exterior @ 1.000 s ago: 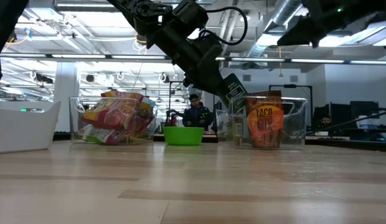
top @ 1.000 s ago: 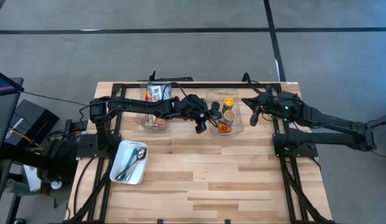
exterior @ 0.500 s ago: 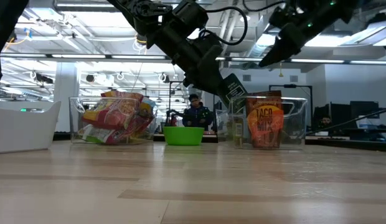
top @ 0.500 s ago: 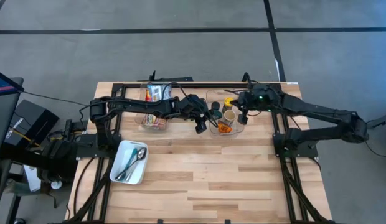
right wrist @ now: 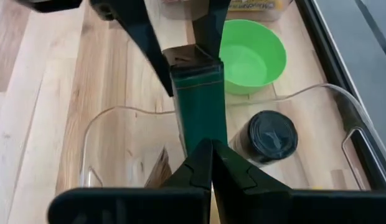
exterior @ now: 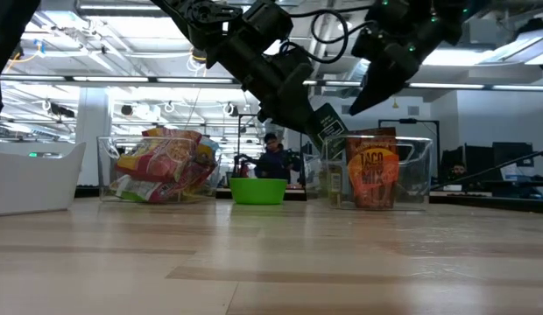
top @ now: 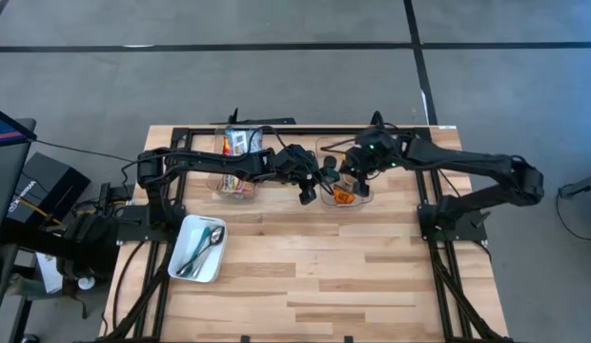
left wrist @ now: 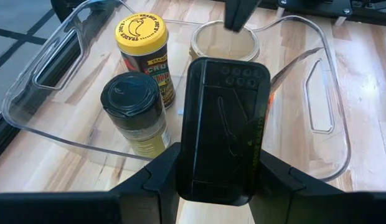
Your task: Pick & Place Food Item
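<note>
Left gripper [top: 308, 188] clamping green box [right wrist: 199, 106] between its fingers [left wrist: 157, 177], holding it tilted above clear bin [left wrist: 50, 118], near bin's left edge. Box's black lid [left wrist: 223, 127] facing wrist camera.

Right gripper [top: 354, 176] hovering over bin, fingers pressed together, tips just beside box.

Reading labels: yellow-lid jar [left wrist: 143, 46] showing "TRADER" on lid; pouch [exterior: 373, 168] in bin reading "TACO MIX". Black-lid jar [left wrist: 133, 112] standing beside yellow one.

Both arms reaching inward toward table's centre, left from left, right from right.
</note>
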Robot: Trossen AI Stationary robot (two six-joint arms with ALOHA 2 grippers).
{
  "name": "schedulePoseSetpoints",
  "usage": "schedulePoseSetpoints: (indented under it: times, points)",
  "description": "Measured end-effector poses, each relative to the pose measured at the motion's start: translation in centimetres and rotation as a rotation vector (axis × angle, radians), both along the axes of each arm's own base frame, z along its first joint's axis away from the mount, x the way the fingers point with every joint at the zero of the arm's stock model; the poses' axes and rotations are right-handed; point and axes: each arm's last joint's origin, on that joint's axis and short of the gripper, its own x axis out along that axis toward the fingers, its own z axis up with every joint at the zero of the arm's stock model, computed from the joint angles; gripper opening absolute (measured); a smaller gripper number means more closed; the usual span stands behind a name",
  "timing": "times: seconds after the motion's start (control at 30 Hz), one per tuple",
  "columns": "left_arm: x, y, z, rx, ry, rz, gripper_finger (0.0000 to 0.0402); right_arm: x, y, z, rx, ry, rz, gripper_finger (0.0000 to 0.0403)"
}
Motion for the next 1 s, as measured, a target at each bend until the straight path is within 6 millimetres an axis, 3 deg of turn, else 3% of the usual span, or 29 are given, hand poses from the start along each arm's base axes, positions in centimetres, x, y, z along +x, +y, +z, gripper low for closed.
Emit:
schedulePoseSetpoints:
  times: [0.23, 0.57, 0.7, 1.0]
  points:
    - [0.0, 0.0, 0.0, 0.0, 0.0, 0.0, 0.014, 1.1, -0.5, 0.7, 0.041, -0.011, -0.038, 0.0024]
    - [0.0, 0.0, 0.0, 0.009, 0.003, -0.006, 0.014, 1.3, 0.0, 0.9, 0.029, -0.018, -0.01, 0.0174]
    - [0.0, 0.0, 0.0, 0.009, 0.002, -0.006, 0.014, 1.6, 0.5, 1.0, -0.022, -0.02, 0.057, 0.0217]
    - [0.1, -0.2, 0.1, 0.031, -0.008, -0.034, 0.014, 1.9, 0.9, 1.1, -0.067, -0.037, 0.113, 0.0223]
